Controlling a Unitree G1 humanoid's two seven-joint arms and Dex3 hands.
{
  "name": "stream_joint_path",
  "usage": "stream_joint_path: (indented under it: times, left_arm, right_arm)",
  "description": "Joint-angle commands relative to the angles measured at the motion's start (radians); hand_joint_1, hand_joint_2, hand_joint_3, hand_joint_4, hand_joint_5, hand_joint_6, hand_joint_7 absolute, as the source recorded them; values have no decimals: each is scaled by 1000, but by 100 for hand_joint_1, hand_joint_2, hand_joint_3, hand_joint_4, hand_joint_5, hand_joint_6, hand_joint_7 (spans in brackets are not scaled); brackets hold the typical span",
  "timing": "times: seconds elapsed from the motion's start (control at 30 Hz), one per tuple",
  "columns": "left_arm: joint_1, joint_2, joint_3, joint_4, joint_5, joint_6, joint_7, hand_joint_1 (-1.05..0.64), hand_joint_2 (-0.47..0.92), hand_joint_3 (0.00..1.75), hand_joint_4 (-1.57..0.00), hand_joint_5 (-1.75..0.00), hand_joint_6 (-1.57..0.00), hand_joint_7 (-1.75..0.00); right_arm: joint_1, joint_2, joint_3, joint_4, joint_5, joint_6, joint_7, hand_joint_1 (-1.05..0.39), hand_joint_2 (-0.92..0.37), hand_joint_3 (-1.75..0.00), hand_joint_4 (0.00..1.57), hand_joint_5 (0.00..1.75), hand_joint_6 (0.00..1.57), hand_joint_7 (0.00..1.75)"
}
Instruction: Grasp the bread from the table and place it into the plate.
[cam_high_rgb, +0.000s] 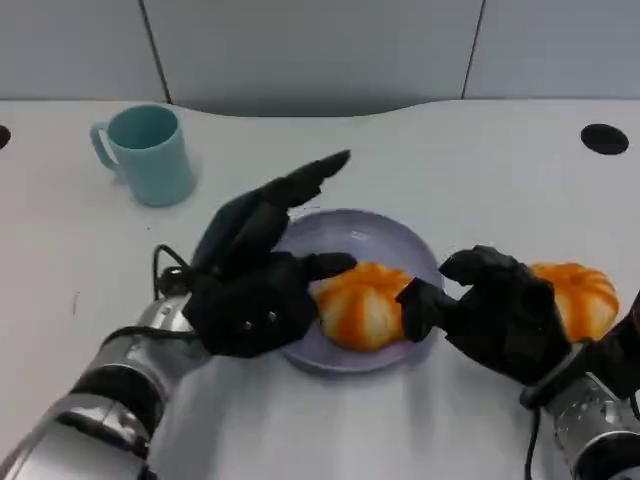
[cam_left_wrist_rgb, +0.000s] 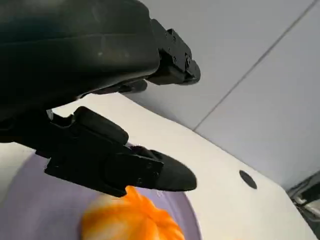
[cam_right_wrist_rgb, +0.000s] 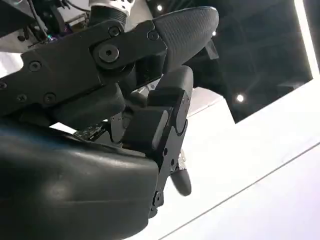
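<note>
**Bread on plate, second piece on table**

Bread (cam_high_rgb: 362, 305), glossy orange-and-white and lobed, lay on the near side of the round lilac plate (cam_high_rgb: 370, 236). Another like piece (cam_high_rgb: 578, 292) sat on the smooth white table (cam_high_rgb: 450, 160), behind the right hand (cam_high_rgb: 495, 310). Pale grey panelled wall behind. Teal mug (cam_high_rgb: 150, 152) far left. Left hand (cam_high_rgb: 255, 270) was spread wide over the plate's edge, holding nothing. Right hand's fingers were curled beside the plated bread; grip unclear.
</note>
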Motion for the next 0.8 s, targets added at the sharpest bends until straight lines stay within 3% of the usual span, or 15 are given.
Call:
stream_joint_path:
  times: [0.03,0.2,0.3,0.4,0.53,0.7,0.8]
  left_arm:
    - [45,4,91,-34,-146,-51,-178,-93,92,46,-19,-3,-19,-2]
    - [123,-45,277,-108,-479,-9,-568,-94,92,49,-29,-8,-25,-3]
    - [175,-65,370,-201,-670,130,-785,-93,92,48,-29,-8,-27,-3]
    - [239,-61,409,-310,-756,221,-877,-94,92,50,-29,-8,-25,-2]
    - [355,-23,459,-495,-869,333,-990,-95,92,55,-29,-8,-24,-1]
    - [493,7,493,-644,-892,372,-990,-94,92,57,-29,-8,-26,-1]
    - [571,-8,512,-699,-918,386,-989,-93,92,58,-31,-10,-28,-2]
  right_arm:
    - [-6,-3,7,-8,0,-42,-4,-54,-92,-5,77,141,122,1]
    - [-8,-2,12,-9,0,-42,-9,-54,-92,-3,75,139,122,1]
    - [-1,0,18,-20,-1,-40,-23,-53,-92,-3,76,138,123,2]
    - [-6,3,13,-17,15,-30,-2,-51,-92,-3,76,138,122,1]
    - [5,-1,27,-40,-3,-58,-49,-55,-91,-2,80,140,126,3]
    - [4,-9,25,-48,10,-59,-22,-54,-92,-4,78,142,124,2]
    - [-2,-26,33,-49,3,-39,-14,-56,-92,-5,77,140,123,2]
